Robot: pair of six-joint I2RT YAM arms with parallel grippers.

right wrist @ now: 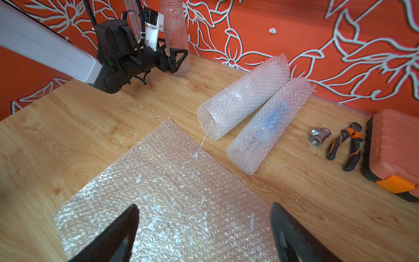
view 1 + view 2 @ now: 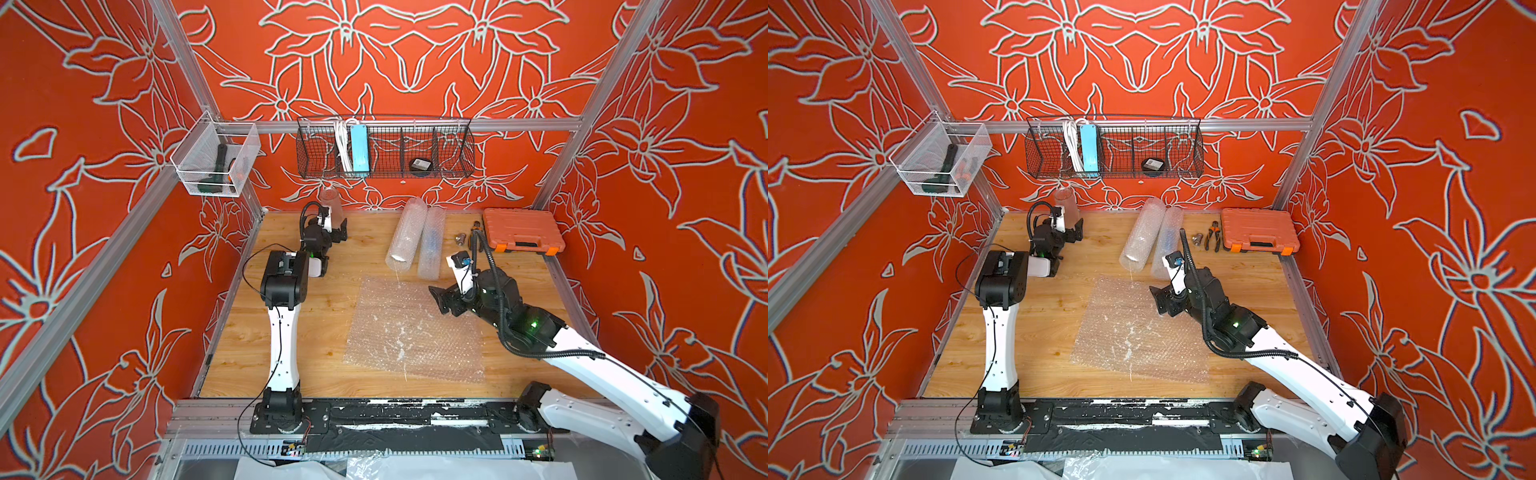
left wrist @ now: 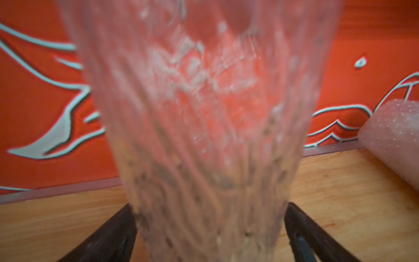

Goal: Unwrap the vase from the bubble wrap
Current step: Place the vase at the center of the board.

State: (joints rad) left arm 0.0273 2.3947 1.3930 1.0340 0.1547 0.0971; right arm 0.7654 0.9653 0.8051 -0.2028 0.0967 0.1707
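A: You had your left claw at the far left of the desk, its fingers on either side of the foot of the vase. The vase stood upright and bare at the desk's far edge.

B: In your left wrist view the vase filled the picture, blurred, with dark fingers close at each flank. I could not tell whether they pressed on the vase or stood just off it.

A: Your right claw was plainly released. Its fingers were spread wide with nothing between them, and it hung over the far right part of the bubble wrap sheet.

B: That sheet lay flat and spread out in the middle of the desk, with whitish flecks on it. In your right wrist view it ran under both fingers.

A: Beyond it you had two rolled tubes of bubble wrap, side by side and touching, pointing toward the far edge. The left tube looked pale inside. The right tube showed something blue through the bubbles.

B: A thin pale strand ran from the near mouth of the left tube to the far edge of the sheet.

A: Right of the tubes you had a small metal fitting, then orange-handled pliers, then a shut orange tool case in the far right corner
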